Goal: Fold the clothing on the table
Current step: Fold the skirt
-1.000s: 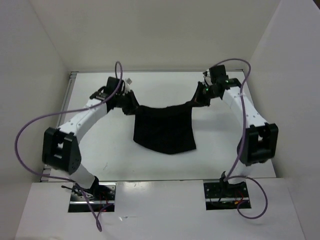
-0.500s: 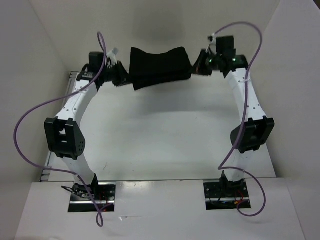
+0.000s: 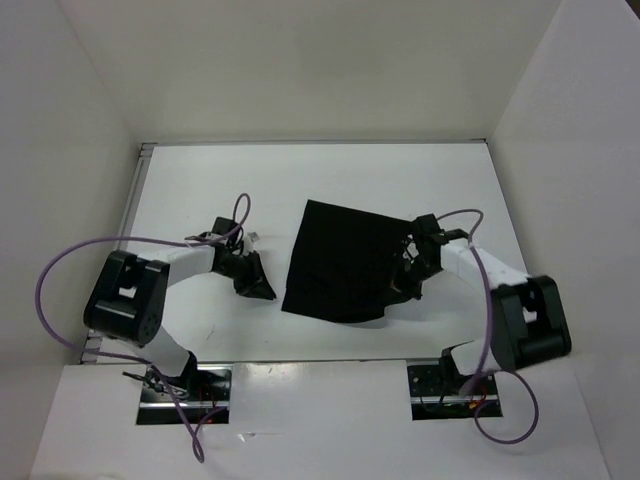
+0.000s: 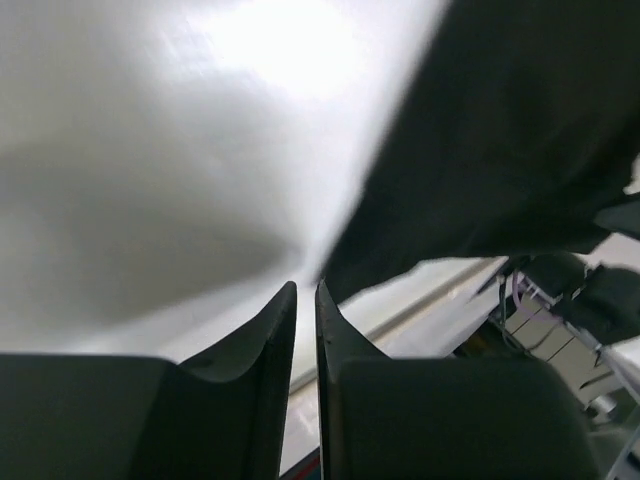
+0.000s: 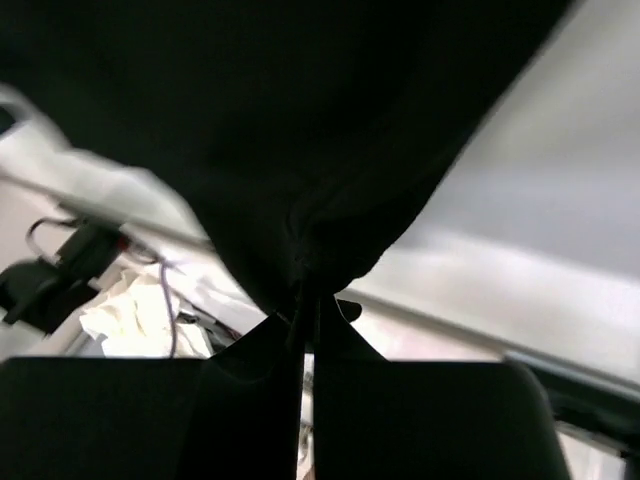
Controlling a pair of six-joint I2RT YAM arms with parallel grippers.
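The black clothing (image 3: 345, 262) lies spread on the white table (image 3: 200, 190), a little right of centre. My left gripper (image 3: 265, 288) rests low on the table just left of the fabric's near-left corner. In the left wrist view its jaws (image 4: 305, 292) stand a narrow crack apart with nothing between them, and the clothing (image 4: 500, 130) lies ahead and to the right. My right gripper (image 3: 405, 283) sits at the fabric's near-right corner. The right wrist view shows it (image 5: 308, 300) shut on a bunched fold of the clothing (image 5: 300, 120).
White walls enclose the table on three sides. A metal edge strip (image 3: 140, 210) runs down the left side. Purple cables (image 3: 60, 270) loop out from both arms. The arm bases (image 3: 185, 385) sit at the near edge.
Both arms swung the clothing up toward the far wall, then brought it back down flat near the front. The left gripper has let go of its corner and sits beside the fabric.
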